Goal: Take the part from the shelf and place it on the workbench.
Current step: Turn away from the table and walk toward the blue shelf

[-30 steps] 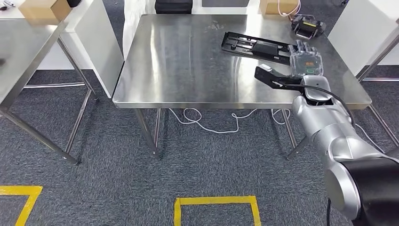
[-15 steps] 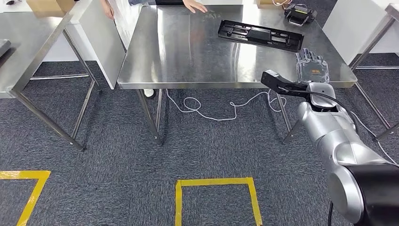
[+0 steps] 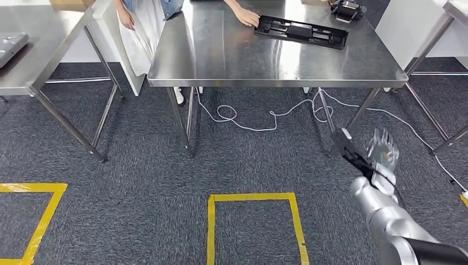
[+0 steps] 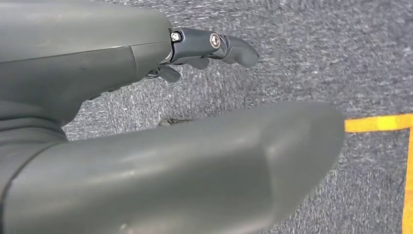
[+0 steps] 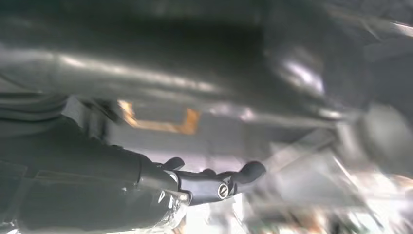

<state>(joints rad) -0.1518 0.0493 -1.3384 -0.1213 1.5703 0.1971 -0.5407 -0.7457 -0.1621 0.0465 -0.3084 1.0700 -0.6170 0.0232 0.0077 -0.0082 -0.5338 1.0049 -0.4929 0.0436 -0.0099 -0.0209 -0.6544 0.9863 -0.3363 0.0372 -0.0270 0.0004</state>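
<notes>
The long black part (image 3: 301,31) lies flat on the far right of the steel workbench (image 3: 232,55). A person's hand (image 3: 246,16) touches its left end. My right hand (image 3: 378,153) hangs low over the carpet, in front of the bench and well apart from the part, fingers spread and holding nothing. The right wrist view is blurred, but the right hand (image 5: 97,185) has its dark fingers (image 5: 219,183) stretched out around nothing. My left hand (image 4: 73,73) hangs over the grey carpet, its fingers (image 4: 214,46) extended and holding nothing.
A person (image 3: 149,16) stands at the bench's far left corner. A second steel table (image 3: 33,61) stands at the left, another table leg (image 3: 441,33) at the right. A white cable (image 3: 265,113) lies under the bench. Yellow tape (image 3: 254,197) marks the carpet. A black device (image 3: 346,10) sits at the bench's far right.
The whole picture has shifted: the camera has drawn back from the bench. My right hand has dropped from the bench's edge to low over the floor. A person's hand has reached the part.
</notes>
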